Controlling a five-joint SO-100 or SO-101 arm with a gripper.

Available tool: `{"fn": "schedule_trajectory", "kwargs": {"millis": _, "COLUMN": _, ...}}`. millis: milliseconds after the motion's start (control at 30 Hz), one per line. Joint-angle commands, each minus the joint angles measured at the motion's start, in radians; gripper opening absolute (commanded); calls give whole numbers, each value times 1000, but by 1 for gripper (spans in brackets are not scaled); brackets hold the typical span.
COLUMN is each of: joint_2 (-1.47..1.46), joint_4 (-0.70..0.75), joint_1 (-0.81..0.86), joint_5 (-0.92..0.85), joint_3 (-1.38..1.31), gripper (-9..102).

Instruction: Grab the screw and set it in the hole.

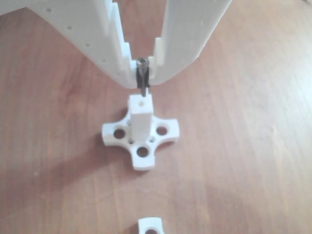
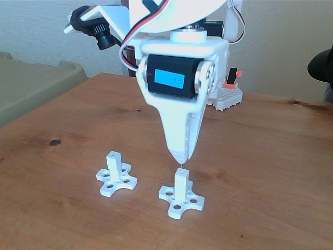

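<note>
My white gripper (image 1: 143,74) is shut on the screw (image 1: 143,82), a thin grey metal pin that hangs point down between the fingertips. Its tip sits just above the hole (image 1: 142,103) in the square top of a white post (image 1: 140,123) with a cross-shaped base. From the fixed view, the gripper (image 2: 180,156) points straight down over that post (image 2: 180,186), and the screw (image 2: 181,165) shows as a sliver between fingertips and post top. I cannot tell whether the tip is in the hole.
A second white post on a cross base (image 2: 115,176) stands to the left in the fixed view. The wooden table (image 2: 270,172) has bare room around. A white block with a red-and-black part (image 2: 229,92) sits at the back.
</note>
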Motion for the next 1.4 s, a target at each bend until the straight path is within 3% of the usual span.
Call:
{"fn": "schedule_trajectory", "kwargs": {"millis": 0, "joint_2": 95, "joint_4": -11, "joint_1": -9, "joint_5": 3, "joint_3": -11, "gripper": -4}}
{"fn": "schedule_trajectory", "kwargs": {"millis": 1367, "joint_2": 52, "joint_4": -46, "joint_1": -11, "joint_5": 6, "joint_3": 5, "gripper": -4}}
